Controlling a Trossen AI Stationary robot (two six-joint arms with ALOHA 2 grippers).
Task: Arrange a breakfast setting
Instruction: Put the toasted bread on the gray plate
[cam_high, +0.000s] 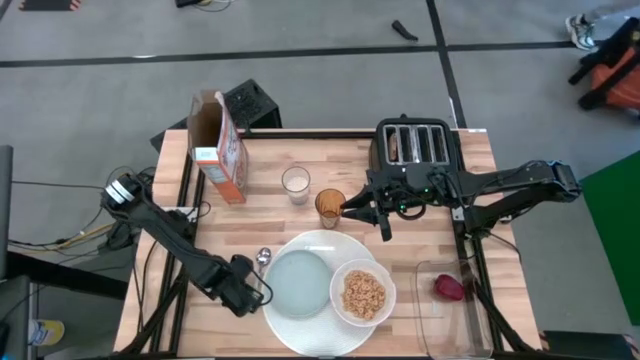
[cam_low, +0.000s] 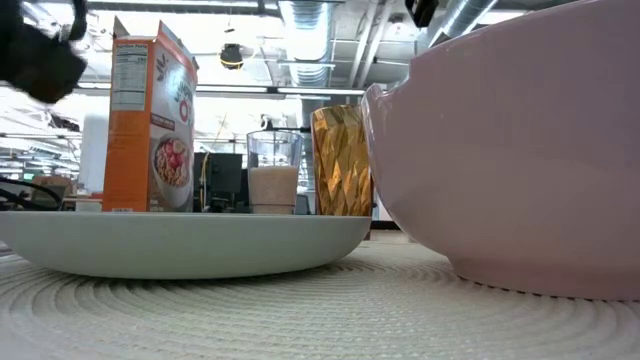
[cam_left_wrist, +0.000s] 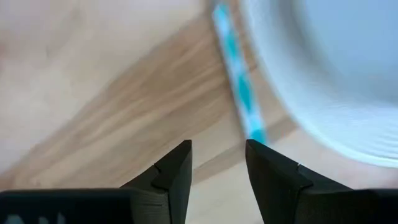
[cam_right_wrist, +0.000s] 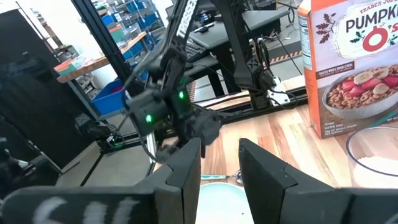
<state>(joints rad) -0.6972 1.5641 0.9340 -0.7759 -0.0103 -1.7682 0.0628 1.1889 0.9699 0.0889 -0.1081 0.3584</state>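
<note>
A large white placemat (cam_high: 322, 247) lies at the table's near middle. On it are a smaller grey-blue plate (cam_high: 298, 283) and a white bowl (cam_high: 363, 293) of tan cereal (cam_high: 363, 295). A metal spoon (cam_high: 264, 258) lies just left of the large placemat. A brown toast slice (cam_high: 395, 146) stands in a slot of the black toaster (cam_high: 418, 145). A dark red fruit (cam_high: 450, 287) lies in a clear tray at the right. My left gripper (cam_high: 247, 298) is open and empty, low beside the large placemat's left rim (cam_left_wrist: 298, 118). My right gripper (cam_high: 352, 212) is open and empty, high above the table.
An orange cereal box (cam_high: 220, 148) stands at the far left. A glass of milk (cam_high: 295, 183) stands beside the amber glass. The clear tray (cam_high: 445, 310) sits at the near right edge. The spoon's teal-striped handle (cam_left_wrist: 239, 87) lies on the wood by the placemat.
</note>
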